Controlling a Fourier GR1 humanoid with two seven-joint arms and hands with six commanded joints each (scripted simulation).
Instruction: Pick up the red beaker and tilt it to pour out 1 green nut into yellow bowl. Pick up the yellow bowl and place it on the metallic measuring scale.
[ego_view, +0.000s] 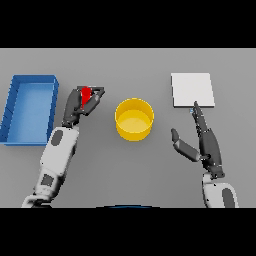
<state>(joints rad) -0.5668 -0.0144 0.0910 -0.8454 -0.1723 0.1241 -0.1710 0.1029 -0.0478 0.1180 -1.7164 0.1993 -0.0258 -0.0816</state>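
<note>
My left hand (79, 106) is curled round the small red beaker (86, 94), left of the round yellow bowl (134, 119); my right hand (202, 142) lies open below the flat metallic scale (192, 89). Pouring is next, I judge: carry it over the bowl and tilt gently.

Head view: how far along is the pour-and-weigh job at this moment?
Early stage. Done: the left hand has its fingers curled round the small red beaker, left of the round yellow bowl. In hand: bringing the beaker over to pour. No green nut shows in the bowl, so the pour looks undone. Left: pouring, then moving the bowl onto the flat pale square scale. The right hand rests open beside the scale.
</note>
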